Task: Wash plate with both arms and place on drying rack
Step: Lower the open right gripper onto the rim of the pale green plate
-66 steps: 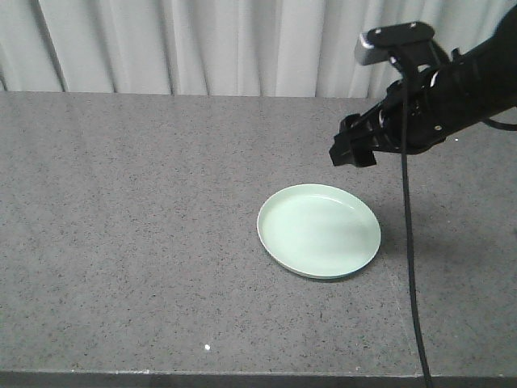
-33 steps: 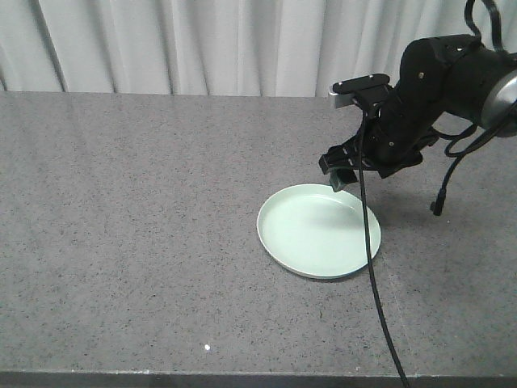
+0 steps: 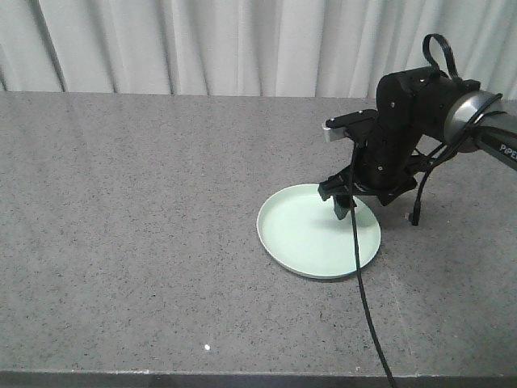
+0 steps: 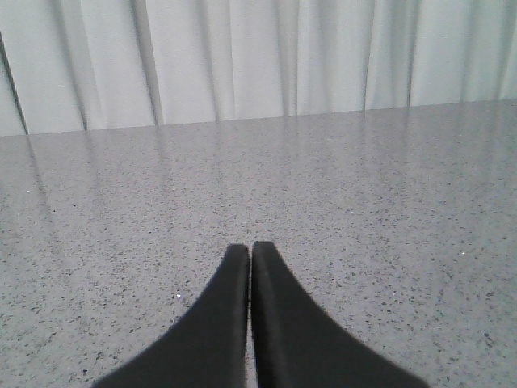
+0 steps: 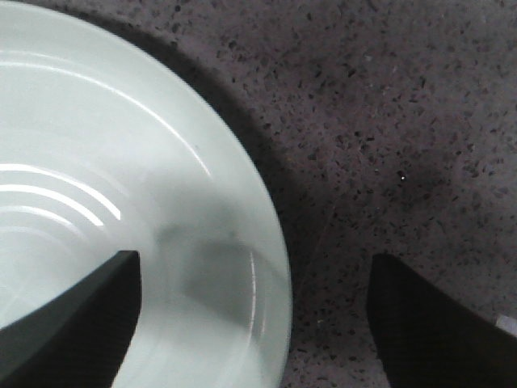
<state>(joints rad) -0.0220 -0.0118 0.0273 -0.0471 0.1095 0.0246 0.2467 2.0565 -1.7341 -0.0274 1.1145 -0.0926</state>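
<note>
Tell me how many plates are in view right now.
1. The plate lies flat on the grey counter, right of centre in the front view; the jaws of the right gripper stand open astride its rim. No other shows in any view.

Lab-like room, speckled grey counter, white curtain

Front camera sits high and looks down across the grey countertop toward the white curtain at mid distance. It takes in the whole plate, with the right arm coming in from the right edge.

Left wrist camera is low and near level, facing the curtain, with the left gripper at bottom centre.

Right wrist camera is very close and points steeply down, with the right gripper fingers in the lower corners.

Front and right wrist views share the plate rim and the countertop beside it. Front and left wrist views share the countertop and curtain.
</note>
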